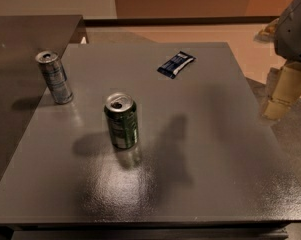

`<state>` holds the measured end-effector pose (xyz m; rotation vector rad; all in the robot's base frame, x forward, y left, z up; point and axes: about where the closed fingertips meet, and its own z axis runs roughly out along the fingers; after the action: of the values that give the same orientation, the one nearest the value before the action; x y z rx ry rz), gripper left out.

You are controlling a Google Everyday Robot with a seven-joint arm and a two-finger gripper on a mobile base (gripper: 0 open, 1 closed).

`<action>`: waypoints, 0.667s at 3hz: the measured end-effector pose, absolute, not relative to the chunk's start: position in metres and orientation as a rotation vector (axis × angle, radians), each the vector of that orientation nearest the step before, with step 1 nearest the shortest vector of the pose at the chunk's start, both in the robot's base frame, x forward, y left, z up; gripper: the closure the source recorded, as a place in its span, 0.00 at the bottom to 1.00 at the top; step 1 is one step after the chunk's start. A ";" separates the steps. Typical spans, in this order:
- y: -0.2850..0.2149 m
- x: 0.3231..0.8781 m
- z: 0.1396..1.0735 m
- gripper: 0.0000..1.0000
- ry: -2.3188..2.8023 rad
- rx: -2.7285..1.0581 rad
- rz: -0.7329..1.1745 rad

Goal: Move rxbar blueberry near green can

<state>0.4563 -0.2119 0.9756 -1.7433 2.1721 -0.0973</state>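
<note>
The rxbar blueberry [176, 64] is a dark blue flat wrapper with white lettering, lying at the far middle of the grey table [215, 149]. The green can [121, 120] stands upright near the table's middle left, with its silver top and tab hole showing. My gripper [285, 91] hangs off the table's right side, beyond the edge. It is well to the right of the bar and touches nothing. Its grey wrist [295, 26] is partly cut off by the frame edge.
A slimmer silver-blue can [55, 77] stands upright near the table's left edge. A second dark table [20, 44] adjoins on the left. Tan floor and a wall lie behind.
</note>
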 end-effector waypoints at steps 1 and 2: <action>-0.191 0.493 0.966 0.00 2.054 -1.838 -0.108; -0.163 0.538 0.957 0.00 1.920 -1.969 -0.145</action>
<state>0.5378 -0.1629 0.9566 -1.9689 1.9197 -0.1452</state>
